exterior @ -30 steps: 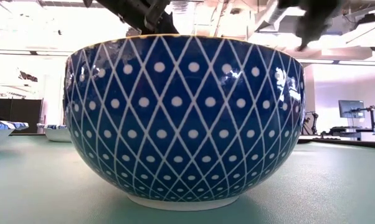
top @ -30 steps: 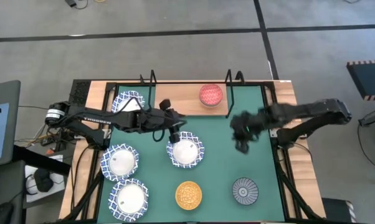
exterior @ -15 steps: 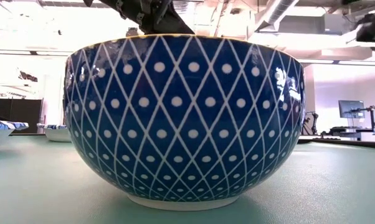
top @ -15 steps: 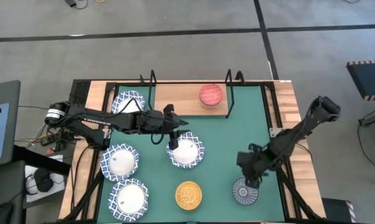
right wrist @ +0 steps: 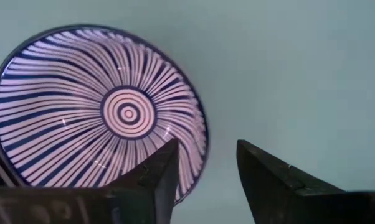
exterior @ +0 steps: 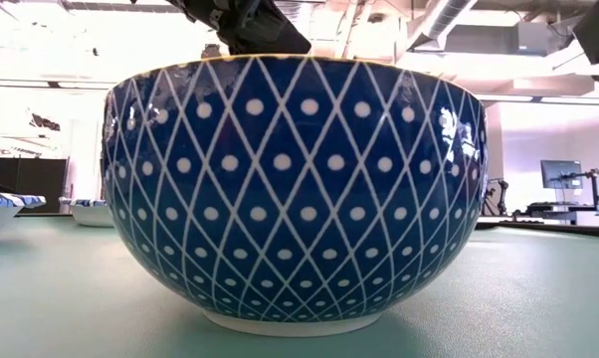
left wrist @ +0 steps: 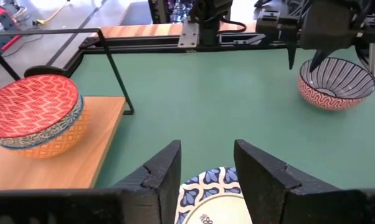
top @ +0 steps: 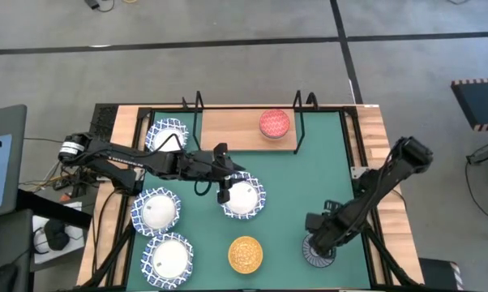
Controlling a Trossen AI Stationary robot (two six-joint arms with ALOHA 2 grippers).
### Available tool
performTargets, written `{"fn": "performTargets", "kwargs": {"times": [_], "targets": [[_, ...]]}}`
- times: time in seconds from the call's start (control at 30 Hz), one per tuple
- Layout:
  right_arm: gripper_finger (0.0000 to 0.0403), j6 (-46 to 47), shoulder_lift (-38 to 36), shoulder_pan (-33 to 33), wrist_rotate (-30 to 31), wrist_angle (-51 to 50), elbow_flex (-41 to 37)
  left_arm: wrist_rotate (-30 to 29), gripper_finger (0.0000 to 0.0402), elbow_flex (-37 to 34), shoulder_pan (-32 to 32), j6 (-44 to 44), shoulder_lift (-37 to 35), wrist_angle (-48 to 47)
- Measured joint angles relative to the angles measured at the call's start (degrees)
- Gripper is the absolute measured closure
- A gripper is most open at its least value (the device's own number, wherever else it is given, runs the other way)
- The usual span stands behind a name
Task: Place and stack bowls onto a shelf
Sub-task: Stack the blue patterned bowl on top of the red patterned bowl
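Observation:
My left gripper is open over the left rim of the middle large white bowl with a blue lattice rim, high above it. My right gripper is open over the dark grey striped bowl, one finger above its inside and one outside its rim. The red bowl sits on the light-wood shelf. The orange-yellow bowl rests on the green mat.
Three more large lattice bowls stand on the mat's left side: one beside the shelf, two nearer. A blue lattice bowl fills the low view. The shelf's black wire ends stand upright. Bare mat lies right of centre.
My right gripper has swung from beside the shelf's right end toward the table's near edge and come down over the dark grey bowl. My left gripper has crept toward the near edge, high above the middle large bowl's left rim. No bowl has moved.

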Motion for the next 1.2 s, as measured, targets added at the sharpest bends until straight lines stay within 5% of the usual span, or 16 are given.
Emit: {"fn": "performTargets", "kwargs": {"times": [0.4,0.67,0.97,1.2], "targets": [[0.0326,-2.6,0.2,-3.7,-1.7,3.3,-4.2,0.1,0.0210,0.0,-0.2,-0.1,0.0,-0.6],[0.0370,-5.2,-2.0,-6.5,-2.5,2.6,-4.3,3.8,0.0207,0.0,-0.2,-0.2,0.0,-0.6],[0.0367,-5.0,-11.6,-9.4,16.7,2.2,-4.4,4.5,0.0207,0.2,-0.3,-0.1,5.5,5.6],[0.0369,-1.6,-14.1,-15.4,39.0,5.1,-4.4,2.9,0.0207,3.2,-0.3,0.8,10.1,8.8]]}}
